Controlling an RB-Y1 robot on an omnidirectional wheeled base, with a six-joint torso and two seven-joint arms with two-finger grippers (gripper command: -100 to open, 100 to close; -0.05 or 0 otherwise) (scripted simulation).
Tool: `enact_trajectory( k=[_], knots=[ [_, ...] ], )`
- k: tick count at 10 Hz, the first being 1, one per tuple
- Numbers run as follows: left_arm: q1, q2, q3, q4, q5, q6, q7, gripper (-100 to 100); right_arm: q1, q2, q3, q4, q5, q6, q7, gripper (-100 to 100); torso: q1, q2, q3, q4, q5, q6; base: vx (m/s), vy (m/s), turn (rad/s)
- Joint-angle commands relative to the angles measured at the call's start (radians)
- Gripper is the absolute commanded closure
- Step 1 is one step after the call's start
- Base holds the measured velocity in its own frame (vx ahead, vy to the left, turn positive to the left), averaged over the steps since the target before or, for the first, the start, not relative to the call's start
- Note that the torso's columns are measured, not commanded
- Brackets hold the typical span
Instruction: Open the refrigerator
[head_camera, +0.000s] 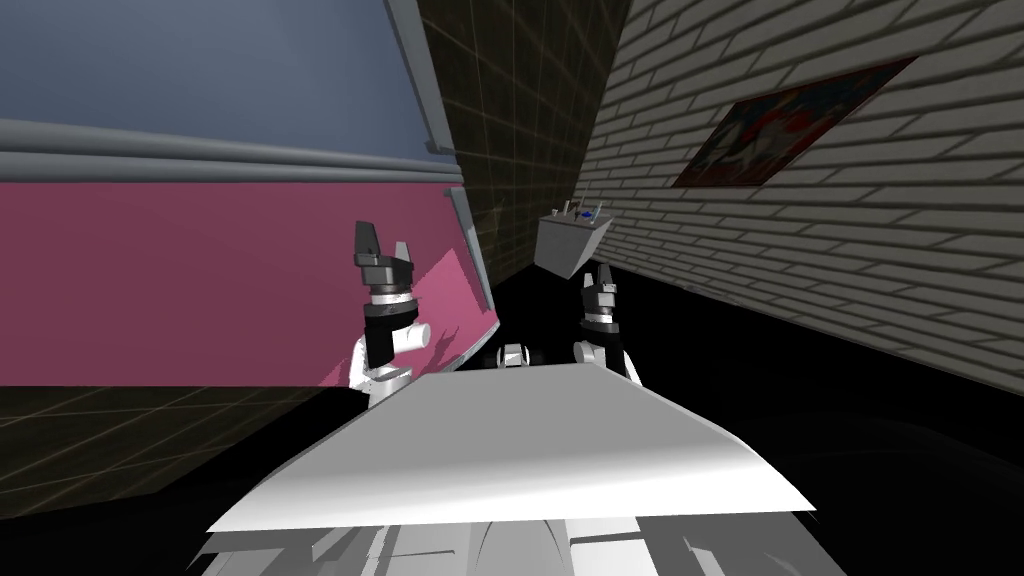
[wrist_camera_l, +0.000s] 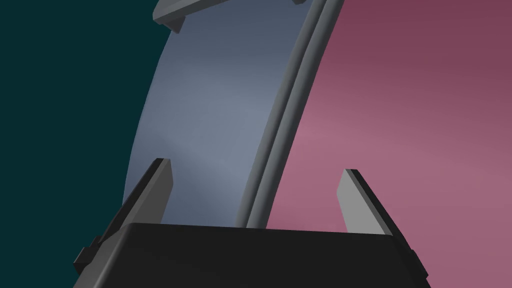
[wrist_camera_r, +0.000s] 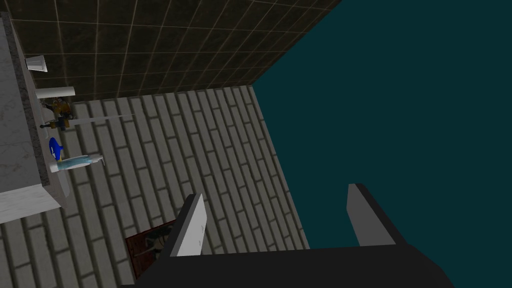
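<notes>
You are looking at the refrigerator on your left, close in front of you. Its blue-grey upper door is sitting above a pink lower door, with grey bands running between them. Both doors are presenting curved fronts.

Your left gripper is hovering just in front of the pink door, near that door's outer edge. In the left wrist view the left gripper is standing with its fingers spread wide and gripping nothing. The grey bands are passing between the fingers, blue-grey door on one side, pink door on the other.

Further right, a grey counter block is standing against the brick wall, well apart from the refrigerator. Your right gripper is hanging well short of it. In the right wrist view the right gripper is also spread wide and holding nothing. The counter block is carrying a white cup, a white cylinder, a blue item and a clear bottle; what is in them you cannot tell.

A framed picture is hanging on the brick wall at far right.
</notes>
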Motion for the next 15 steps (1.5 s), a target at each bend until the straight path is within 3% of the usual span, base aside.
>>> enact_trajectory(
  k=[1, 6, 7, 9, 10, 15],
  knots=[
    [-0.05, 0.015, 0.027, -0.005, 0.0, 0.07, 0.002, -100, 0.0, 0.0, 0.0, 0.0, 0.0, 0.0, 0.0, 0, 0.001, 0.0, 0.0, 0.0, 0.0, 0.0, 0.055, -0.074, 0.035],
    [-0.147, 0.039, 0.08, -0.023, -0.002, 0.189, 0.006, -100, 0.0, 0.0, 0.0, 0.0, 0.0, 0.0, 0.0, 0, 0.003, 0.001, 0.0, 0.0, 0.001, 0.0, 0.068, -0.07, 0.049],
    [-0.147, 0.039, 0.08, -0.023, -0.002, 0.193, 0.006, -100, 0.0, 0.0, 0.0, 0.0, 0.0, 0.0, 0.0, 0, 0.002, 0.0, 0.0, 0.0, 0.001, 0.0, 0.052, -0.049, 0.033],
    [-0.212, 0.051, 0.116, -0.037, -0.003, 0.259, 0.009, -100, 0.0, 0.0, 0.0, 0.0, 0.0, 0.0, 0.0, 0, 0.0, 0.0, 0.0, 0.0, 0.0, 0.0, 0.078, -0.088, 0.07],
    [-0.212, 0.051, 0.116, -0.037, -0.003, 0.277, 0.009, -100, 0.0, 0.0, 0.0, 0.0, 0.0, 0.0, 0.0, 0, -0.002, -0.002, -0.001, -0.001, -0.001, 0.0, 0.063, -0.08, 0.035],
    [-0.311, 0.058, 0.17, -0.057, -0.005, 0.396, 0.013, -100, 0.0, 0.0, 0.0, 0.0, 0.0, 0.0, 0.0, 0, 0.002, 0.0, 0.0, 0.0, 0.001, 0.0, 0.059, -0.066, 0.043]
  ],
)
